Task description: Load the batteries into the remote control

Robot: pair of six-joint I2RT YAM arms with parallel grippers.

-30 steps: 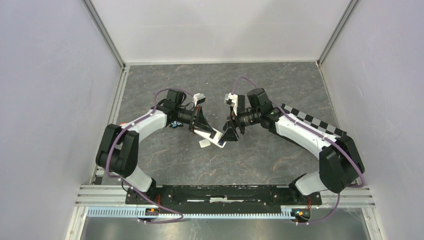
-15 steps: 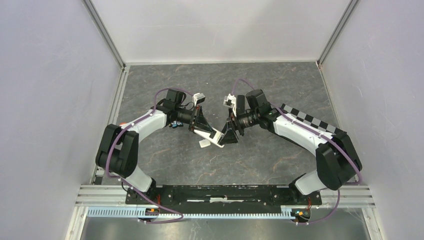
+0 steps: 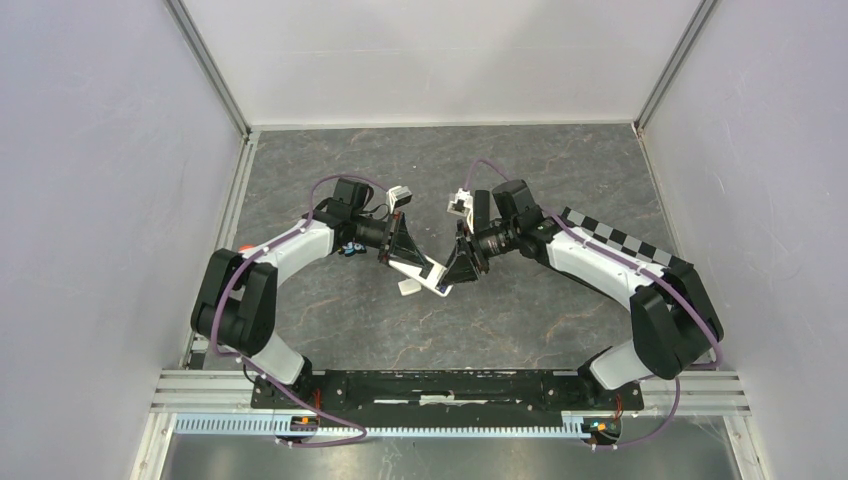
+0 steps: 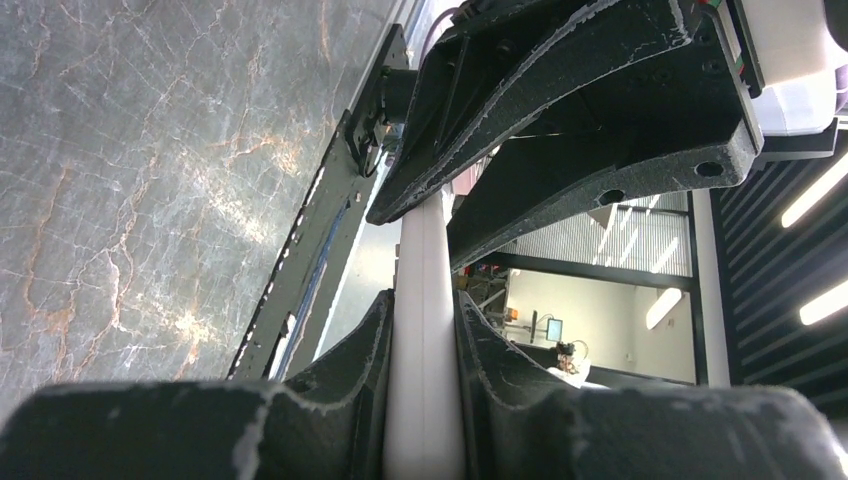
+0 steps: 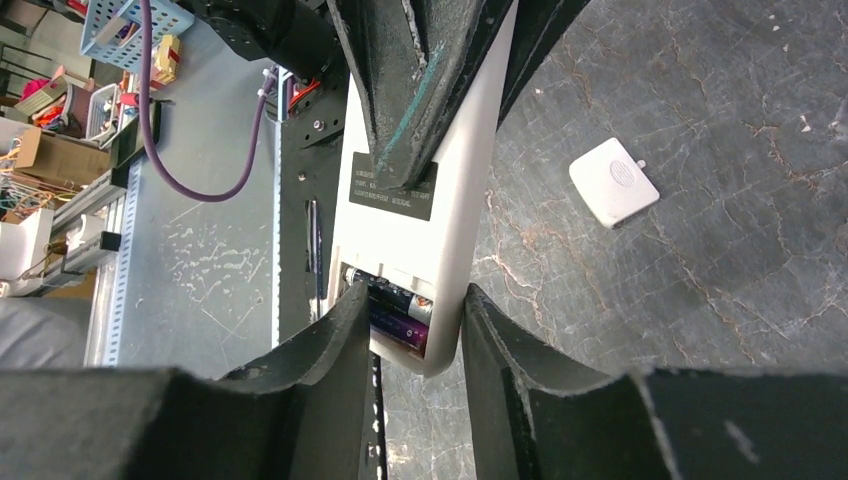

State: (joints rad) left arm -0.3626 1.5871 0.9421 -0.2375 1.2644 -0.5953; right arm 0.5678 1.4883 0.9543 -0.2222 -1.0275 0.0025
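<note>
The white remote [image 3: 418, 270] is held off the table by my left gripper [image 3: 403, 258], shut on its front and back. In the right wrist view the remote [image 5: 470, 200] shows its back, with the compartment open at the near end. Two dark bluish-purple batteries [image 5: 400, 310] lie in it side by side. My right gripper [image 3: 456, 274] is at that end. Its jaws stand a little apart [image 5: 417, 295]. One finger [image 5: 340, 330] overlaps the compartment's edge and the other [image 5: 500, 340] is against the remote's side. I cannot tell whether it is gripping.
A small white rounded-square piece [image 5: 613, 182] lies on the grey stone-patterned table just below the remote [image 3: 408, 288]. A black-and-white checkered strip [image 3: 620, 240] lies under the right arm. Walls close in on three sides.
My right gripper has edged slightly toward the remote's end. The left gripper and the remote have stayed still.
</note>
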